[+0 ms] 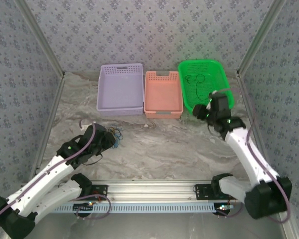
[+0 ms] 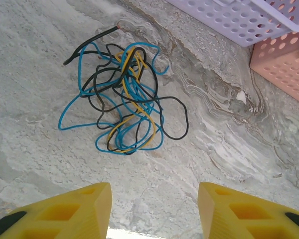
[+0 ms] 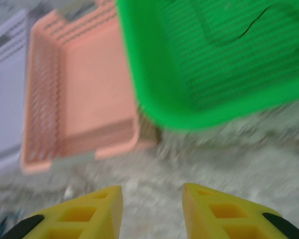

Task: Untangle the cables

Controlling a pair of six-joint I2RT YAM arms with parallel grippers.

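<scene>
From above, we see three baskets in a row across the upper middle of the frame: a lilac basket, a pink basket and a green basket; a loose black cable lies inside the green one; the tangle of cables sits on the marbled table at centre left, with the left gripper just beside it; the right gripper hovers at the green basket's near rim, right of centre. In the left wrist view, we find the left gripper with its yellow fingers spread at the bottom edge and nothing between them; the tangle, of blue, black and yellow strands, lies apart from them in the upper left. The right wrist view is blurred; the right gripper shows parted fingers with nothing between them; the green basket is at upper right, with a dark strand in it.
</scene>
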